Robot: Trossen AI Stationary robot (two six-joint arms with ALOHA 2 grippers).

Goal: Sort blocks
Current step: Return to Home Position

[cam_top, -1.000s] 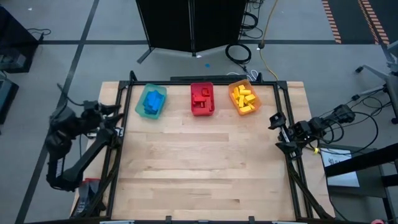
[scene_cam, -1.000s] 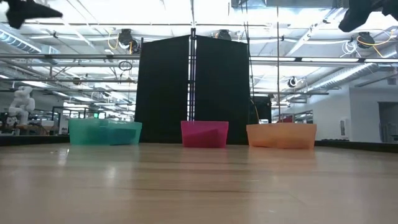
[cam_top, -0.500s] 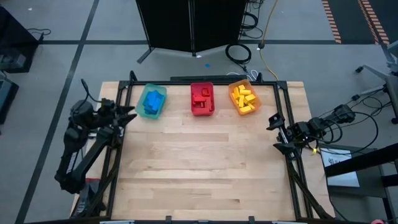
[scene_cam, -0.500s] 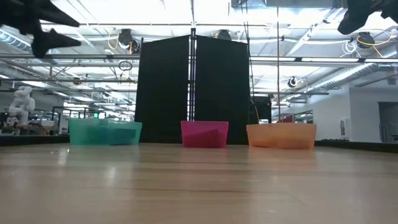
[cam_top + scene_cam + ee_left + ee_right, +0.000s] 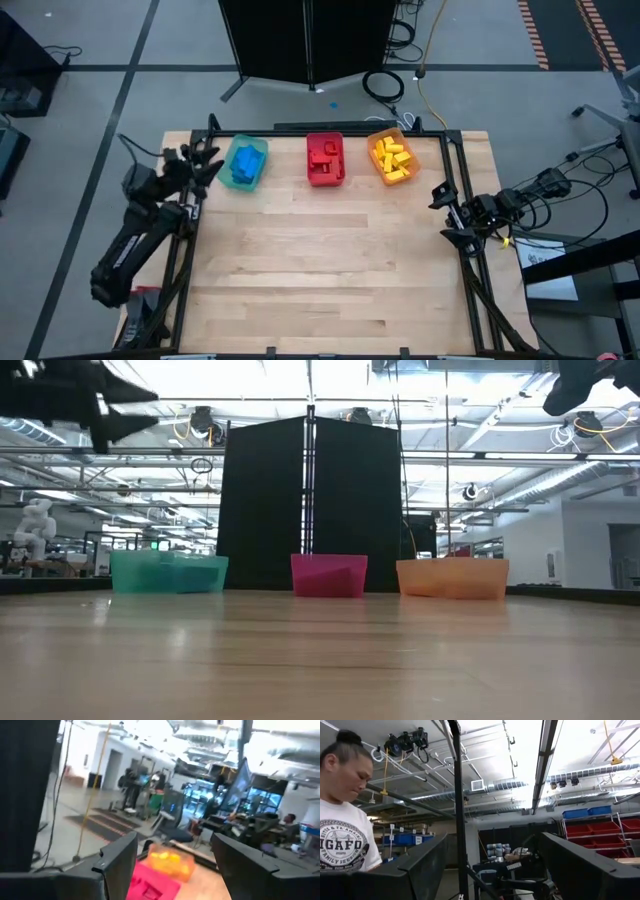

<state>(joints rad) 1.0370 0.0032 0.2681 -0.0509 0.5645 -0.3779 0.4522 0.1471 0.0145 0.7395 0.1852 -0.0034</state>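
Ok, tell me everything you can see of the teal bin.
The teal bin is a translucent plastic tub. It stands upright at the table's far edge, leftmost of three bins in a row. Blue blocks lie piled in it. It touches no neighbour. The left pincer hangs open beside it, higher up.

grey floor [image 5: 80,90], black partition [image 5: 310,500] behind the table [image 5: 320,260], bright ceiling lights [image 5: 300,375] overhead.

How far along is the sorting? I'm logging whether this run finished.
Done: blue blocks sit in the teal bin, red blocks in the red bin, yellow blocks in the orange bin, and the table shows no loose ones. In hand: nothing; the left gripper, by the teal bin, and the right gripper, at the table's right edge, are open and empty. Left: seemingly nothing.
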